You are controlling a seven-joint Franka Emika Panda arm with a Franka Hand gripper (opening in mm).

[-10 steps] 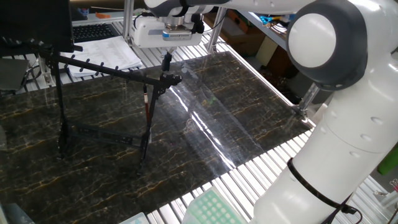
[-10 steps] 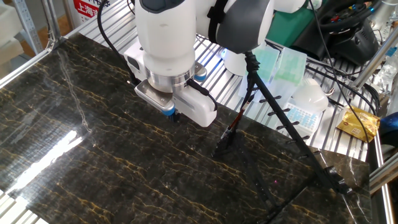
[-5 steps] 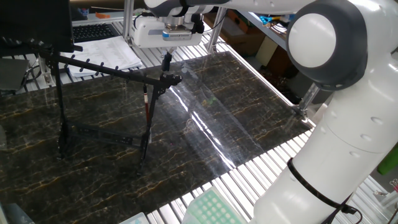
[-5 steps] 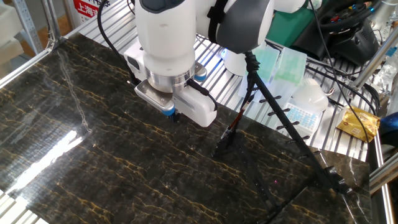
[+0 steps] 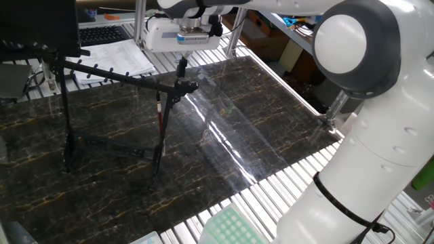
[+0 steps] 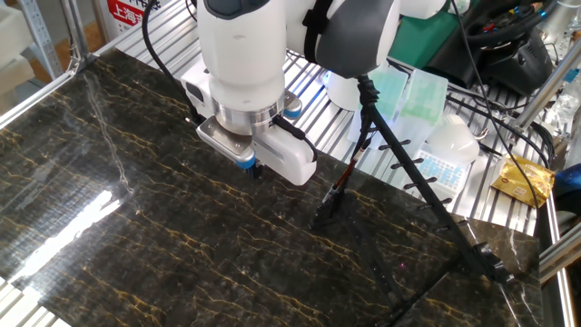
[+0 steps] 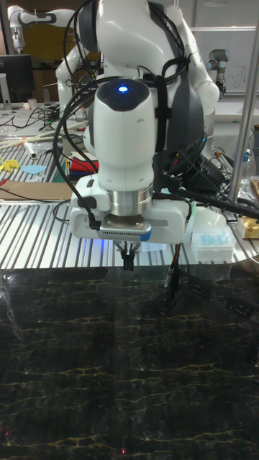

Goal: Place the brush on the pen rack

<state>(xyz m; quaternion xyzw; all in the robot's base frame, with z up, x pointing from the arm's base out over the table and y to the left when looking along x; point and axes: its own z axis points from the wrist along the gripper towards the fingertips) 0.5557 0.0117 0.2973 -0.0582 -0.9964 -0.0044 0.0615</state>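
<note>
Thin dark red-banded brush (image 5: 160, 112) hanging from black metal-rod pen rack (image 5: 102, 73); two-finger gripper (image 7: 129, 258) clenched empty, just beside rack.

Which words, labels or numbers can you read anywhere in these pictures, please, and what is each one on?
"上海": white characters on a red sign at the top edge of the other fixed view; the rest of it is cut off.
Small label on the hand, on its white housing: too blurred to read.
Printed sheets behind the pen rack: text too small to read.
Keyboard keys: not legible.
Nothing readable on the brush.
</note>
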